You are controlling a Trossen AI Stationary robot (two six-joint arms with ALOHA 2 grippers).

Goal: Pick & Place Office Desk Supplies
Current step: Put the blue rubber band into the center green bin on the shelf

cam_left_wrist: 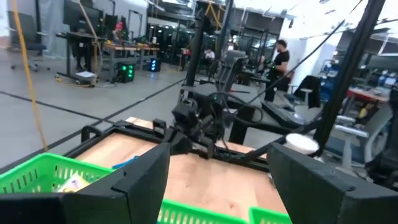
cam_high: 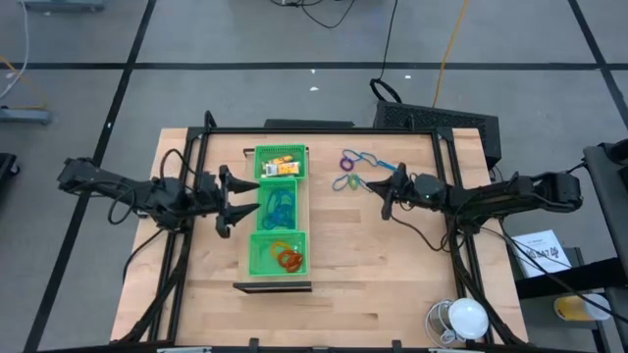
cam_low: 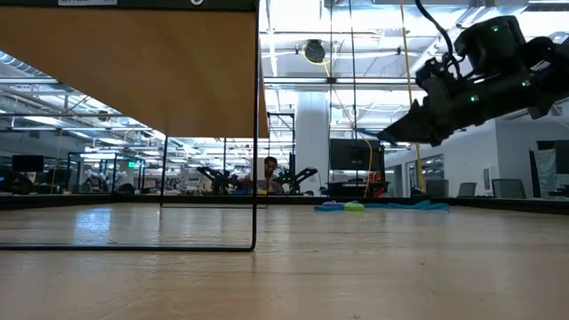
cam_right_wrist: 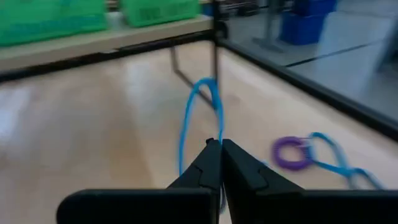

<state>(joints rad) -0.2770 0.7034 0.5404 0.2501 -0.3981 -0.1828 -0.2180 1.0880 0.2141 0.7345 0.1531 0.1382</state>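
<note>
The supplies are thin loops and small pieces. Purple, blue and green loops lie on the table's far right part, also in the low view. More fill the green tray: yellow-orange pieces, blue-green loops, orange-red loops. My right gripper hovers above the wood just near of the loose loops, shut on a blue loop. My left gripper is open beside the tray's left wall, its fingers spread wide. My right gripper pinches the blue loop between its two fingertips, at a point on the thin band. The loop is lifted clear of the table and stands out ahead of the fingertips as a long narrow oval.
A purple loop and a light-blue loop lie on the wood just beyond the right gripper. Black frame bars run along the table's sides. A white round object sits at the near right corner. Bare wood lies right of the tray.
</note>
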